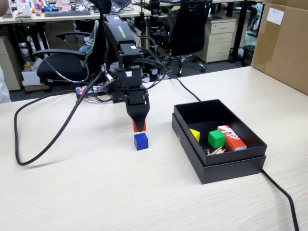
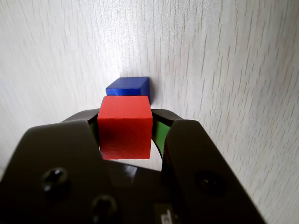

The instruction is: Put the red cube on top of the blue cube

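A: In the fixed view, what is seen, please?

B: The gripper (image 1: 138, 128) is pointed down at the wooden table (image 1: 96, 192). The red cube (image 1: 135, 126) is held between its jaws, mostly hidden by the black finger. The blue cube (image 1: 141, 141) is standing on the table directly below, and a small gap seems to be left between the two. The black box (image 1: 231, 161) with the green cube (image 1: 216, 138), the yellow piece (image 1: 195, 134) and the orange-red box (image 1: 231, 136) is placed well apart, to the right.

A: And in the wrist view?

B: The red cube (image 2: 125, 127) is clamped by the gripper (image 2: 126, 133), one jaw on each side face. The blue cube (image 2: 129, 86) is seen just beyond it, shifted slightly to the right of its centre.

A: How should the step be done well?

B: The red cube should probably be centred over the blue one first, since it looks larger and little support is offered. Then it should be lowered slowly until contact is made, and only then should the jaws be opened, without any sideways push.
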